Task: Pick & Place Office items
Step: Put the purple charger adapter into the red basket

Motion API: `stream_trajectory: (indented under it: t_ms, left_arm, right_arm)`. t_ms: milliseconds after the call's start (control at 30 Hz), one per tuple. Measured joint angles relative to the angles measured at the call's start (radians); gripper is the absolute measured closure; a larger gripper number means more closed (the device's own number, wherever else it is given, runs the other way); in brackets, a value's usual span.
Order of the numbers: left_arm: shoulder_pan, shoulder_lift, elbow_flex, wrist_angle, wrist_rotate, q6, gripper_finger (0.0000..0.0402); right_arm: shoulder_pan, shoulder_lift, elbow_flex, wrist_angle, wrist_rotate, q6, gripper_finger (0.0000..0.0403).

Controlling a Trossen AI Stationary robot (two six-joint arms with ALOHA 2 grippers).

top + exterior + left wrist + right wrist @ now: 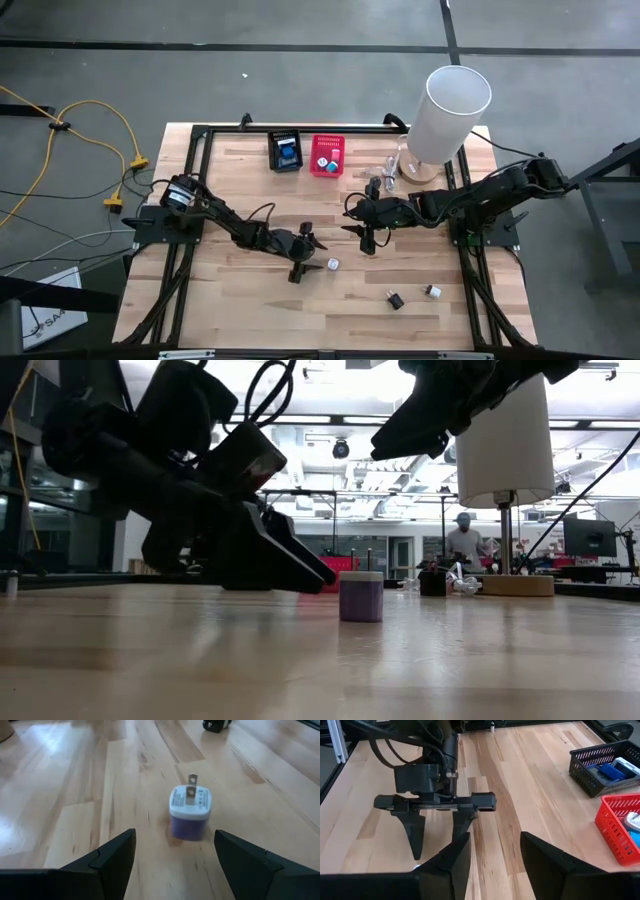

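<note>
A small plug-shaped piece point(190, 812), white on top with two metal prongs and a purple-blue body, stands upright on the wooden table point(250, 310). It also shows in the high view point(333, 264) and in the low view point(361, 596). My left gripper point(175, 850) is open and low over the table, its fingers short of the piece and to either side of it, touching nothing. My right gripper point(495, 855) is open and hovers above the table's middle point(352, 220). Two more small pieces, a black one point(395, 299) and a white-black one point(433, 291), lie near the table's near right.
A black mesh basket point(285, 152) holding blue items and a red mesh basket point(327, 155) stand at the far edge. A tall white cylinder point(445, 115) on a round wooden base rises at the far right, with small clear pieces point(390, 165) beside it. A person point(462, 540) stands far behind.
</note>
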Motion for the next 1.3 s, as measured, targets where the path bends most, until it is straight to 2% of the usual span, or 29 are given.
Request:
stream_trajectory:
  t_ms: [300, 500, 1300]
  left_arm:
    - [-0.008, 0.001, 0.016, -0.008, -0.007, 0.003, 0.0138]
    - [-0.007, 0.058, 0.051, -0.012, -0.005, -0.012, 0.0138]
    - [-0.012, 0.114, 0.139, -0.026, 0.002, -0.004, 0.0138]
  right_arm:
    - [0.0, 0.0, 0.0, -0.001, 0.0, 0.0, 0.0243]
    - [0.0, 0.0, 0.0, -0.002, 0.0, 0.0, 0.0243]
    - [0.0, 0.0, 0.0, 0.0, 0.0, 0.0, 0.0243]
